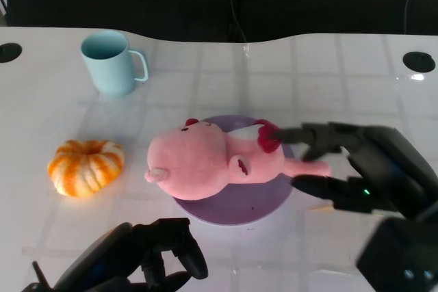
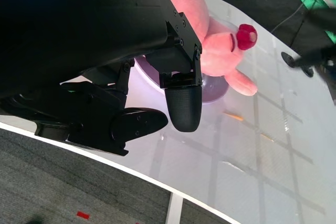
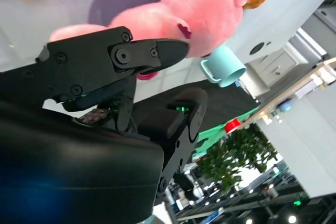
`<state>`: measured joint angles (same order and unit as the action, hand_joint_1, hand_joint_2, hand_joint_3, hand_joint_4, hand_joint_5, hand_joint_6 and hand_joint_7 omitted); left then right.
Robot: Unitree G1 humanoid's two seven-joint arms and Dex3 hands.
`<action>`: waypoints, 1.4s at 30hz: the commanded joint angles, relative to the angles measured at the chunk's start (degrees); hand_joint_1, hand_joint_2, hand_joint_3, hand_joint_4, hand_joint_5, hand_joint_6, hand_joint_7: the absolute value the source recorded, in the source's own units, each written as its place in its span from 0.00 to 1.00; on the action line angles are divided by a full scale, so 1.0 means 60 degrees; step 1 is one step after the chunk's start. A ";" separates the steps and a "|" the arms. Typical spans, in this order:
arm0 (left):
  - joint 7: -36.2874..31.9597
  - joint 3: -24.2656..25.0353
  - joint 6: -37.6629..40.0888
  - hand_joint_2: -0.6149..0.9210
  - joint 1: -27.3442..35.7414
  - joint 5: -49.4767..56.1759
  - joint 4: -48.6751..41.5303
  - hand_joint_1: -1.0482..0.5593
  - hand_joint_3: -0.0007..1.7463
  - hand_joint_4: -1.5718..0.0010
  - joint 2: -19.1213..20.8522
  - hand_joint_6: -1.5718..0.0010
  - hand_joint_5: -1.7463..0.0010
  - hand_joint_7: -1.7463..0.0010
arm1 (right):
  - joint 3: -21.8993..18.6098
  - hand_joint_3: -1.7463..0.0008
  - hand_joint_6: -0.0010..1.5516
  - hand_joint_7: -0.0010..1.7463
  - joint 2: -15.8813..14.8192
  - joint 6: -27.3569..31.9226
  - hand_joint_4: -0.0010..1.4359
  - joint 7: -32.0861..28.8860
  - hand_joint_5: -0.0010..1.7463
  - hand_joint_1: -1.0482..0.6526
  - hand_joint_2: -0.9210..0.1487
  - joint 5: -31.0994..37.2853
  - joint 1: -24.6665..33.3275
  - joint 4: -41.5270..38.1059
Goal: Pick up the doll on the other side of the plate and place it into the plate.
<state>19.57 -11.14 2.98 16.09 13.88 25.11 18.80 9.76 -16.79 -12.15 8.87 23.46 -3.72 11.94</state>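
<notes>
office or showroom | white desk (image 1: 342,66) | cabinets (image 3: 278,61) | potted plants (image 3: 236,156)

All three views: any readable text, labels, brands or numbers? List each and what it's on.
None readable.
Pink doll, purple plate, blue mug, orange pumpkin toy: no print visible.
Left hand and right hand: no markings legible; only small lit green indicators on the right.
Background signs in the right wrist view: too small and blurred to read.

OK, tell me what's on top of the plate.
The pink doll lies on the purple plate, its legs past the rim toward the right robot hand. Anything beneath the doll is hidden.
</notes>
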 commanded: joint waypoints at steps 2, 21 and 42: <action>-0.0109 0.0072 0.0005 0.97 0.0041 0.0034 0.0082 0.57 0.32 0.61 0.0041 0.62 0.04 0.28 | -0.0457 0.91 0.53 0.17 -0.0224 -0.0428 0.49 -0.0145 0.61 0.49 0.01 -0.0384 0.0725 0.0364; 0.0133 0.0372 0.0310 0.98 -0.0149 -0.0179 0.0317 0.56 0.29 0.62 0.0279 0.62 0.06 0.29 | -0.1132 0.22 0.62 0.56 -0.0354 0.0567 0.63 0.0820 0.88 0.71 0.50 -0.1562 0.2951 0.1587; 0.0148 0.0389 0.0346 0.99 0.0007 -0.0294 0.0528 0.58 0.29 0.62 0.0291 0.61 0.07 0.29 | -0.0765 0.22 0.52 0.82 -0.0638 0.1811 0.61 0.1135 1.00 0.62 0.56 -0.0327 0.2522 0.1271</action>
<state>20.22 -9.08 5.17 15.76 12.62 27.94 20.00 5.39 -19.75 -1.91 15.31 21.81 11.67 19.03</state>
